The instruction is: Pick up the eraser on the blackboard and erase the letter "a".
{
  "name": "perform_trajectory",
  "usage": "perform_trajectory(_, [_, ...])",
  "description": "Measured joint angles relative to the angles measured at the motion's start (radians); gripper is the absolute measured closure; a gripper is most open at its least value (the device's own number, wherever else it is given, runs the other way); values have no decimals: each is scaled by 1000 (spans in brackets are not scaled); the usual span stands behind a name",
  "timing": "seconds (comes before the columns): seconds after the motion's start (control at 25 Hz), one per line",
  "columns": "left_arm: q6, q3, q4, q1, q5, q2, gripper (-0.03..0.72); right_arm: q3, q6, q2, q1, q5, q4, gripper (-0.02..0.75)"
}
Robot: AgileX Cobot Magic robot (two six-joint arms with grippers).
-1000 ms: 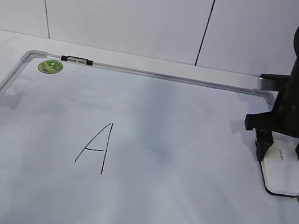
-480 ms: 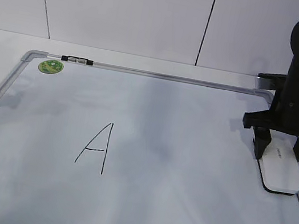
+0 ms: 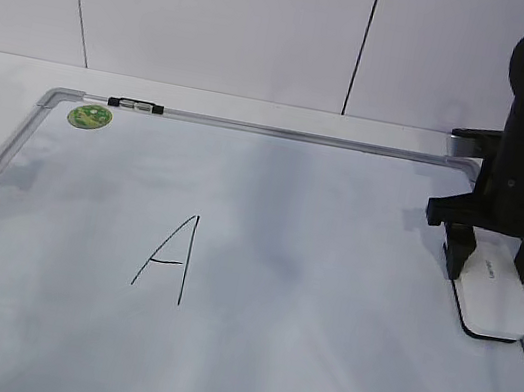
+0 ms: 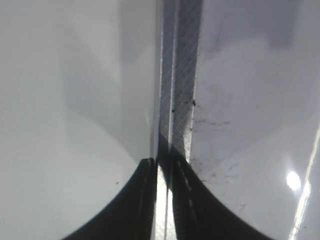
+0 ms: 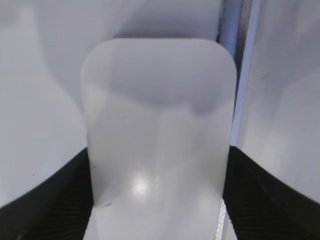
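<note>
Right gripper point(image 3: 495, 268): jaws spread wide, one finger on each long side of the eraser point(image 3: 494, 296), which lies flat between them; whether the pads touch it cannot be told. The eraser rests at about 3 o'clock on the blackboard point(image 3: 313, 368), just inside the right frame rail. Left gripper point(image 4: 161, 200): jaws nearly closed, gripping the left frame rail at 9 o'clock. A capital "A" point(image 3: 168, 259) stands left of centre; a green sticker point(image 3: 89, 116) sits at 11 o'clock.

White panelled wall point(image 3: 222, 17) behind, dark vertical seams; white tabletop point(image 3: 257, 110) below; soft even light.
</note>
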Motion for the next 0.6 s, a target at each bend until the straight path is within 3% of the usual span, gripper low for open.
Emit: perform_trajectory(0.6, [0, 0, -5, 0, -2, 0, 578, 0, -2, 0, 0, 0, 0, 143])
